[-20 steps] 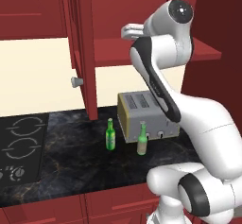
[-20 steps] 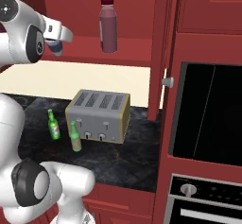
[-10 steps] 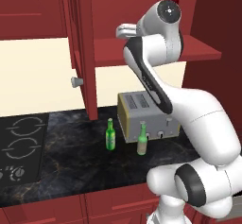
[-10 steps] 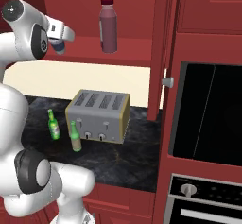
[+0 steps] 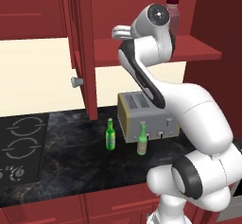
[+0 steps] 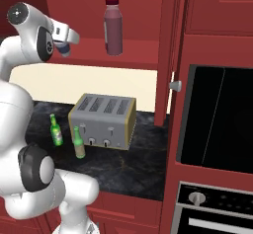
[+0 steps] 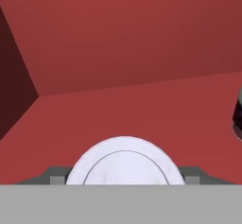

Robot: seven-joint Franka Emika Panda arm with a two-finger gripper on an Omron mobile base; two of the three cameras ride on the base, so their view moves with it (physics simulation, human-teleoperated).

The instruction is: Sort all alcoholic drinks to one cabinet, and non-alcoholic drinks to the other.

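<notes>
Between the jaws of the pincer (image 6: 63, 42): white lidded cup (image 7: 124, 163), dark sleeve, non-alcoholic. The pincer stands wide and looks closed on the cup's body, the domed lid showing between the finger tips in the hand view. Handling, as judged: light, thin-walled, easily crushed or tipped. Hold it at the sleeve with modest pressure, keep it upright, and put no load on the lid.

Beneath and around the pincer: red cabinet shelf (image 6: 141, 60). Whether the cup's base touches it cannot be told.

Beside the pincer, on the same shelf, toward the open door: juice bottle (image 6: 113, 26), dark red-purple, maroon cap, upright, apart from the cup. Non-alcoholic. Judged heavy, rigid and smooth; the wide body is the place to grip.

Well below the pincer, on the dark counter (image 6: 133, 164): bright green bottle (image 6: 56, 131) and paler olive bottle (image 6: 79, 143), both upright, near each other, in front of the toaster (image 6: 103, 122). Alcoholic. Judged glass, slippery, breakable and top-heavy. Grip low on the body, not the neck.
</notes>
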